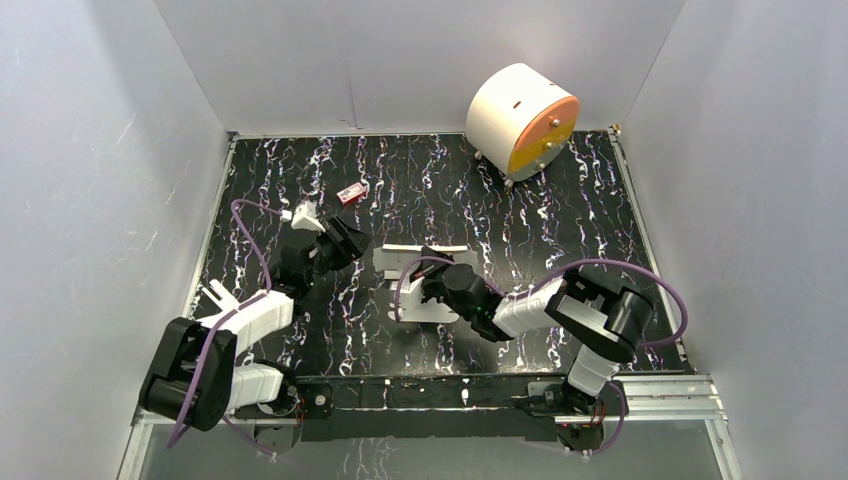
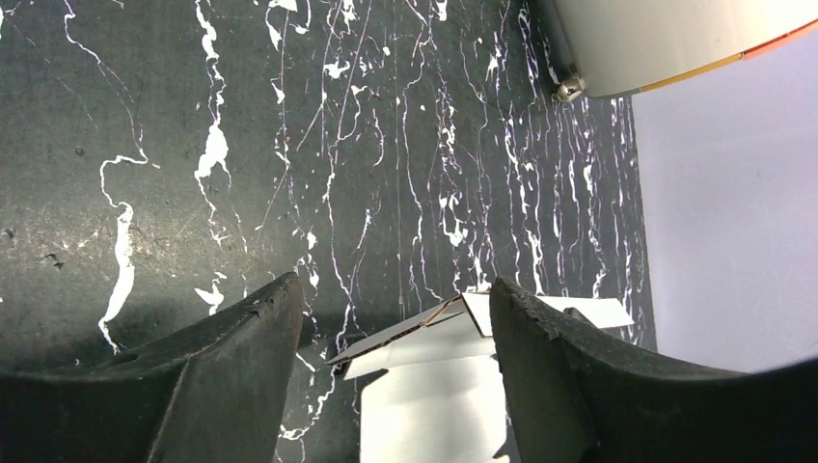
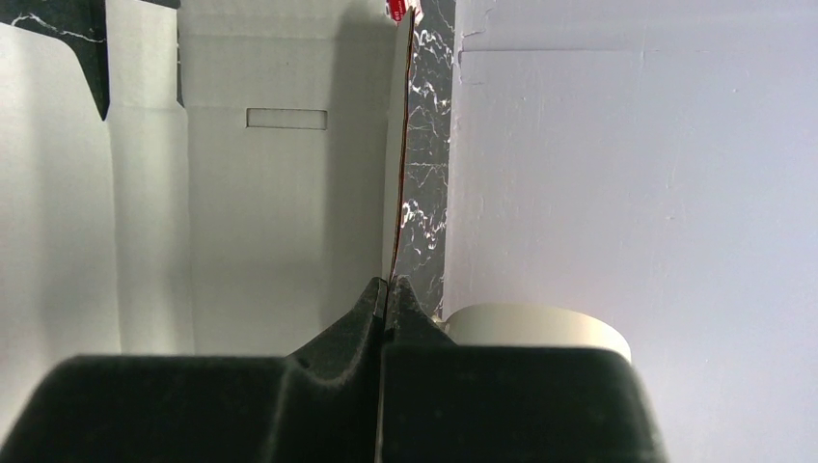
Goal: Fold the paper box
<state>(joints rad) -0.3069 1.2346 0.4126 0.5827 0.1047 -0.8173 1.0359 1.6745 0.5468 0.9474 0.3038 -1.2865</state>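
Black tabletop [image 1: 560,220] with white marble-like veining, closed in by plain matte white walls [image 1: 100,150] on three sides.

Paper box [image 1: 392,262]: white thin cardboard, lying mid-table between the two arms and only partly formed.
- Left wrist view: a flat smooth panel [image 2: 434,395] with one flap creased up at an angle. The cut edge shows a thin brown line.
- Right wrist view: a broad pale panel [image 3: 280,222] with fold lines, a small rectangular slot [image 3: 286,119] and a notched tab at upper left.

Right gripper [image 1: 432,285]: clenched. Its dark fingers [image 3: 410,318] meet on a sheet edge seen edge-on, so it grips the paper box by one upright wall.

Left gripper [image 1: 335,245]: released, jaws spread. Its rough-edged black fingers [image 2: 241,367] stand to the left of the box, clear of the raised flap.

White cylinder [image 1: 510,110] with an orange face [image 1: 545,135] sits at the back right corner on small feet. A tiny red item [image 1: 351,193] lies on the table beyond the left gripper.
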